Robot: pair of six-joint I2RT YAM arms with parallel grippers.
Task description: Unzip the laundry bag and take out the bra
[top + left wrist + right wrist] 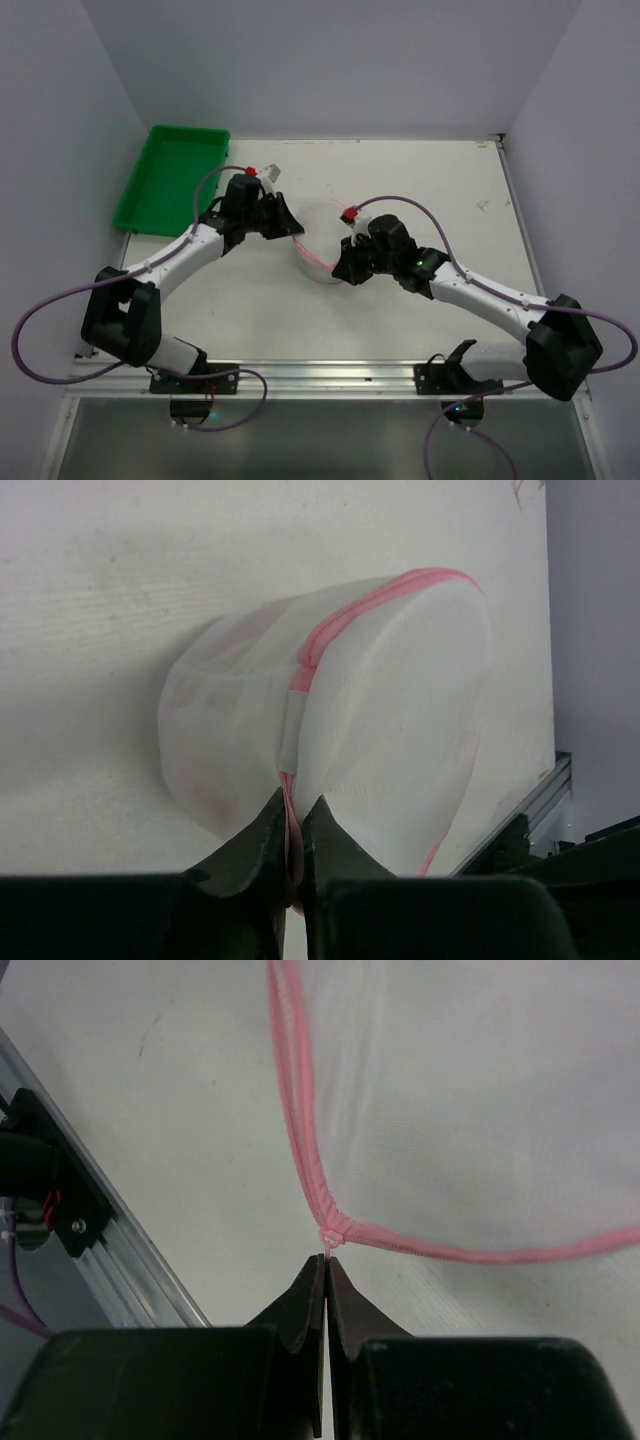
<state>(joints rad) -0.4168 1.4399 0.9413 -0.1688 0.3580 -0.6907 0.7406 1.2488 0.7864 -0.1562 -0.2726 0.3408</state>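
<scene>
Though it's mesh, laundry bag (400,730) bulges.

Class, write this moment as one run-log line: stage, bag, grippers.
stage: pre-unzip grip; laundry bag: appears zipped; left gripper: shut on pink zip trim; right gripper: shut on pink zip trim

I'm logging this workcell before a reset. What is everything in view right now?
laundry bag: one, white mesh with pink zip trim, table centre, between both grippers
tray: one, green, far-left corner of table
table: one, off-white, under everything
cables: several, purple, looping along both arms
left gripper: one, black, shut on the bag's pink trim
right gripper: one, black, shut on a small tab at the bag's pink trim
</scene>
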